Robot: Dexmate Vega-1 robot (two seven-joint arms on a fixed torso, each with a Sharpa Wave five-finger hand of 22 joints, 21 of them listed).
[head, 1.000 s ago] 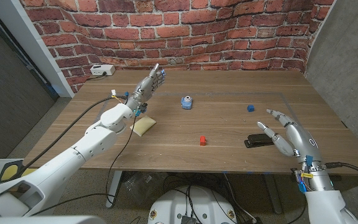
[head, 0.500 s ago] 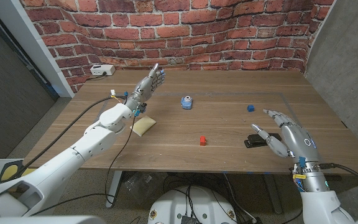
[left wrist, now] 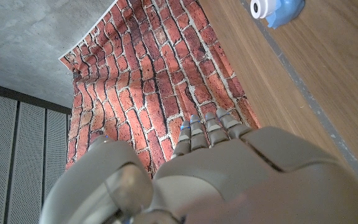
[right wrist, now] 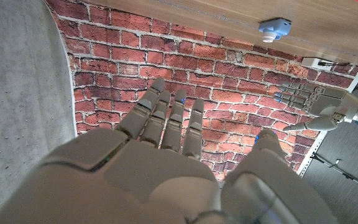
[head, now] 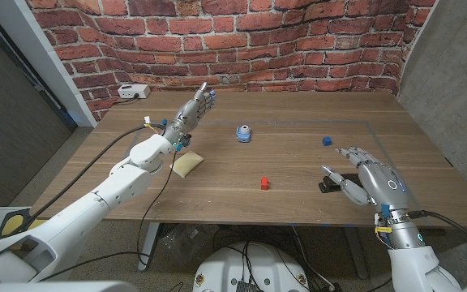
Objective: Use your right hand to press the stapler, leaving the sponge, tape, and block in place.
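Observation:
The black stapler (head: 332,186) lies near the table's front right, partly covered by my right hand (head: 369,177). That hand hovers over it with fingers spread, holding nothing; whether it touches the stapler I cannot tell. My right hand (right wrist: 166,155) is also seen from behind, fingers straight. A yellow sponge (head: 187,163) lies at centre left beside my left forearm. A blue tape dispenser (head: 243,133) (right wrist: 275,28) (left wrist: 276,9) stands mid-table. A small red block (head: 264,183) sits in front of centre. My left hand (head: 198,106) (left wrist: 210,155) is raised above the table's far left, fingers extended together.
A small blue cube (head: 327,141) sits right of centre. A white power box (head: 134,92) with a cable lies at the far left corner. A brick wall (head: 242,32) backs the table. My left hand (right wrist: 309,102) appears in the right wrist view too.
My right hand has slid left and a little toward the front edge, now covering more of the stapler. The left arm and the other objects have stayed still.

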